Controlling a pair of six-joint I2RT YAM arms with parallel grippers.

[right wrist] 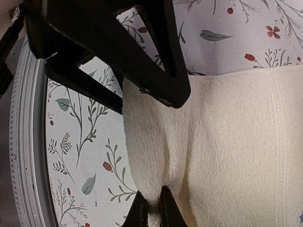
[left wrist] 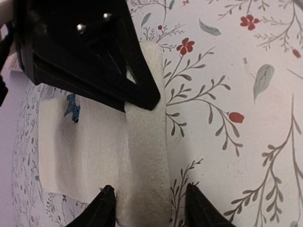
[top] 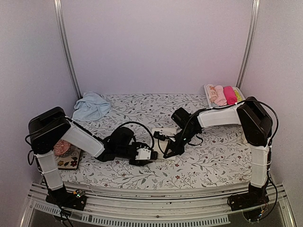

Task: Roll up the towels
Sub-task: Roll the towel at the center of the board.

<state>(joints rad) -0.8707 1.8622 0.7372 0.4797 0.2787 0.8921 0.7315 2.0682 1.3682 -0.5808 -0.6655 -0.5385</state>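
The cream towel [top: 163, 134] lies flat at the middle of the flowered table, its near edge turned up into a thick fold [left wrist: 144, 156]. My left gripper [left wrist: 151, 208] is open, with one finger on the flat cloth and the other on the table, straddling that fold. My right gripper [right wrist: 152, 210] is shut on a pinch of the same folded edge [right wrist: 151, 156], which bunches up between its fingers. In the top view both grippers [top: 154, 153] [top: 168, 150] meet at the towel's near side. The light blue towel [top: 91, 106] sits crumpled at the back left.
A white tray [top: 208, 90] at the back right holds several rolled cloths [top: 223, 94]. A pink knitted lump [top: 61, 149] rests by the left arm's base. The table's grey front rail [right wrist: 23, 142] runs on the near side of the right gripper.
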